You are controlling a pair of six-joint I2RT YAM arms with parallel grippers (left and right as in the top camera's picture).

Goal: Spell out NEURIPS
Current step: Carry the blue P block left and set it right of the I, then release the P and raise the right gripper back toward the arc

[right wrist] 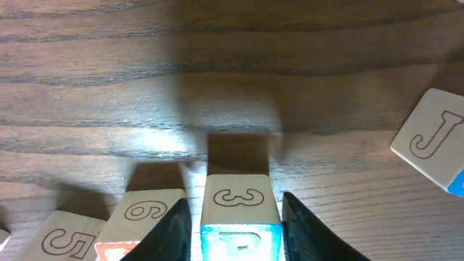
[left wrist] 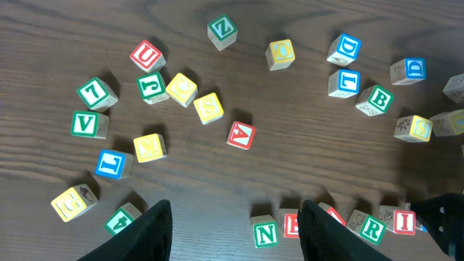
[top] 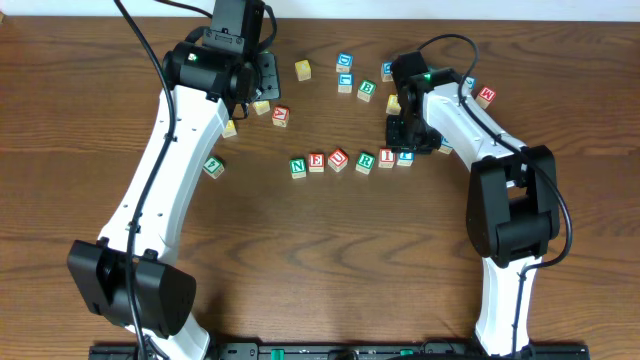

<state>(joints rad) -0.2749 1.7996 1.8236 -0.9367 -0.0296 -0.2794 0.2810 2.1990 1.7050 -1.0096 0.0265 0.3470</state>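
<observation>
Six in line: N (top: 298, 168), E (top: 316, 162), U (top: 338, 159), R (top: 365, 160), I (top: 386, 157) and P (top: 405, 158), reading left to right in the overhead view; they sit mid-table, close side by side, in a slightly curved row.
P: at the end of the row, just beside I; blue-framed top, a 3 on its side face; it stands on the table (top: 330, 250) between the right gripper's fingers.
Right gripper (right wrist: 235, 199): low over P with fingers (right wrist: 174, 235) flanking it; released, with a sliver of gap on one side and the other finger close against the cube.
S (left wrist: 209, 107): yellow-faced, well apart from the row, beside a red A (left wrist: 241, 135).
Left gripper (left wrist: 233, 214): above the far side of the table; fingers spread, holding nothing.
Loose cubes (top: 345, 63): scattered beyond the row, around both grippers.
J (right wrist: 435, 141): tilted, near P on the table.
</observation>
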